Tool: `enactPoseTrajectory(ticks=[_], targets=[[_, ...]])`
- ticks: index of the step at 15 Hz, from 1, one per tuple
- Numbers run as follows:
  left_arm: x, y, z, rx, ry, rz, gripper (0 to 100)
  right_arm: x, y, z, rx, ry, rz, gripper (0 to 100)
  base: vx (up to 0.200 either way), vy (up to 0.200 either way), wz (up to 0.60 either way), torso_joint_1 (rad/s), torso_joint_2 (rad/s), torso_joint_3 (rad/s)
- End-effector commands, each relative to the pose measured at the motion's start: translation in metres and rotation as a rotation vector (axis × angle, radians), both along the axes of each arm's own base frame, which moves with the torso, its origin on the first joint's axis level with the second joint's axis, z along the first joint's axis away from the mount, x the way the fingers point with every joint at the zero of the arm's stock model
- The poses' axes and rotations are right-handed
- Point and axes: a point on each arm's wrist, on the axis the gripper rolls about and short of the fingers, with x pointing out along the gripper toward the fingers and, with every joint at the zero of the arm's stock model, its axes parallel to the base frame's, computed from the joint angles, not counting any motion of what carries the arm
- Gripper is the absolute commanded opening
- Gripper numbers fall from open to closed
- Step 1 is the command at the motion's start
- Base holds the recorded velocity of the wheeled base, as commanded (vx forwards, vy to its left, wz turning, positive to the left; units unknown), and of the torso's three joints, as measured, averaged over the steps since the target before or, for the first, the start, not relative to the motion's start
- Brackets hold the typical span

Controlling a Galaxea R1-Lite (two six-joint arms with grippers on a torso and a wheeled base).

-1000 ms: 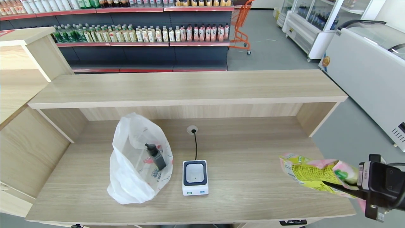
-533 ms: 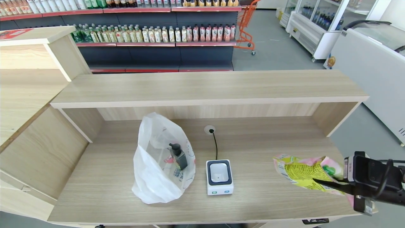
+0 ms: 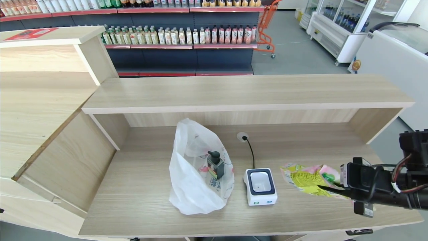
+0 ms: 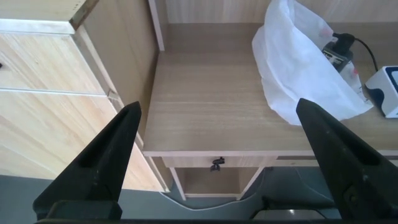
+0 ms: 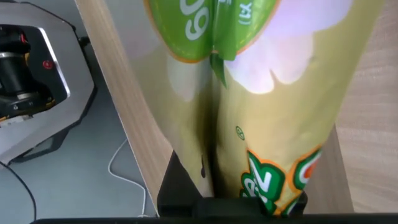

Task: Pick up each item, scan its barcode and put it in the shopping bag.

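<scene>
My right gripper (image 3: pixel 336 191) is shut on a yellow, green and pink snack bag (image 3: pixel 307 179), held above the counter's right part, just right of the white barcode scanner (image 3: pixel 260 186). In the right wrist view the snack bag (image 5: pixel 273 93) hangs clamped between the fingers. A white plastic shopping bag (image 3: pixel 197 170) stands left of the scanner with a dark pump bottle (image 3: pixel 215 164) inside it. My left gripper (image 4: pixel 217 162) is open, off the counter's front left edge, with the shopping bag (image 4: pixel 305 68) and scanner (image 4: pixel 385 90) farther away.
A raised wooden ledge (image 3: pixel 247 92) runs along the back of the counter (image 3: pixel 140 201). The scanner's black cable (image 3: pixel 250 152) leads to a hole in the counter. A taller wooden unit (image 3: pixel 40 100) stands at the left. Store shelves and freezers lie behind.
The head camera has shifted, so the whole scene slid right in the picture. My right gripper with the snack bag has come closer to the scanner.
</scene>
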Motion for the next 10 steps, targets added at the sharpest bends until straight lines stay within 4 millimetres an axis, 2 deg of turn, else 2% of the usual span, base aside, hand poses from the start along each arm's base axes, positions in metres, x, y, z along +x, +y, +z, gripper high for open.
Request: enactPoseTrajectory(ticks=[1, 5, 10], targets=[[0.0, 0.0, 0.0, -0.003, 0.0, 0.0, 100, 0.016, -0.003, -0.018, -0.03, 0.044, 0.002, 0, 0.0, 0.0, 0.0, 0.0, 0.0, 0.0], [0.0, 0.0, 0.0, -0.003, 0.0, 0.002, 100, 0.041, -0.014, -0.024, -0.019, 0.013, 0.007, 0, 0.0, 0.0, 0.0, 0.0, 0.0, 0.0], [0.0, 0.0, 0.0, -0.003, 0.0, 0.0, 100, 0.054, -0.018, -0.022, 0.019, 0.008, 0.039, 0, 0.0, 0.0, 0.0, 0.0, 0.0, 0.0]])
